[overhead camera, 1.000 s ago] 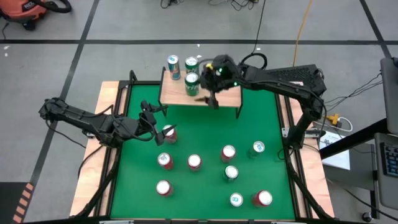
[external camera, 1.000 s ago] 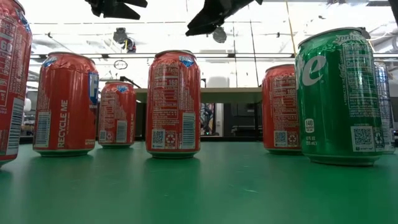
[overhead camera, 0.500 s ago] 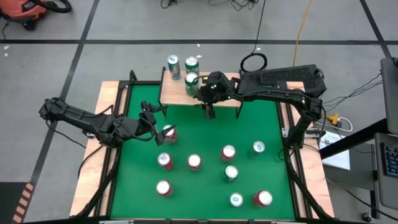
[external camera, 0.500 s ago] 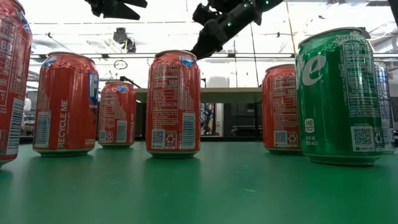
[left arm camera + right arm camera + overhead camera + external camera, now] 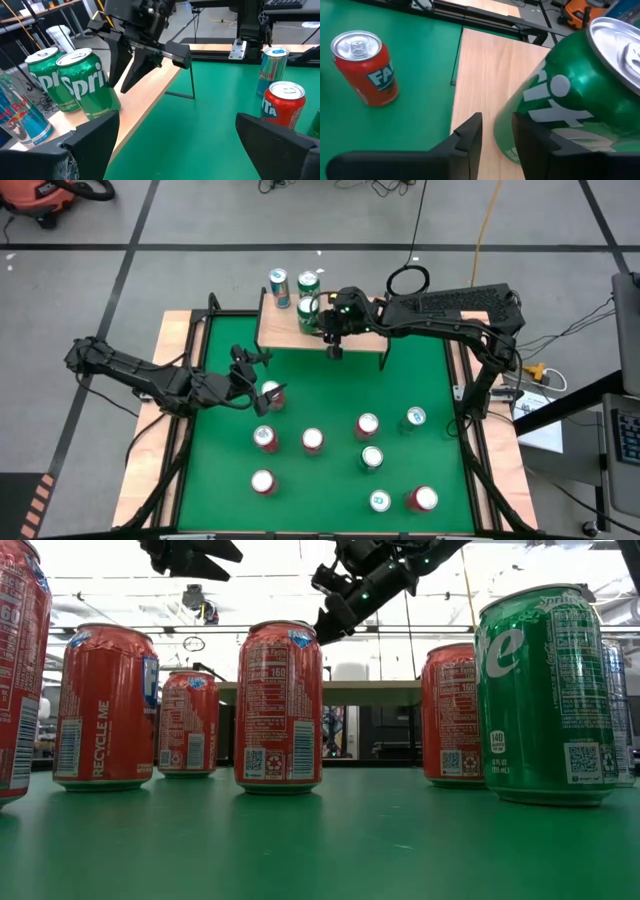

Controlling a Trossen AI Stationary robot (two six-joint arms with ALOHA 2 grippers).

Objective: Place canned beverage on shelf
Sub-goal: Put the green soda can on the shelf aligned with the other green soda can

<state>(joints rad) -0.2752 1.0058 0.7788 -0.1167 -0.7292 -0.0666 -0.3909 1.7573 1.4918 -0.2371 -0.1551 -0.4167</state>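
The green table (image 5: 320, 395) bears nine or so upright cans and the shelf (image 5: 285, 332), holding three.

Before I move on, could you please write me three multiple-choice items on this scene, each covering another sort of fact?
1. Where is the right hand?
A. Over the red cans at the table's near edge
B. At the front edge of the shelf, beside a green can
C. Off to the side of the table

2. How many cans stand on the shelf?
A. One
B. Five
C. Three

3. What state is the left hand in?
A. Open and empty
B. Shut on a red can
C. Shut on a green can

Answers:
1 B: the high view shows it at the plank's front edge, next to the green can.
2 C: two green cans and one blue can stand there.
3 A: the left wrist view shows its fingers spread wide with nothing between them.
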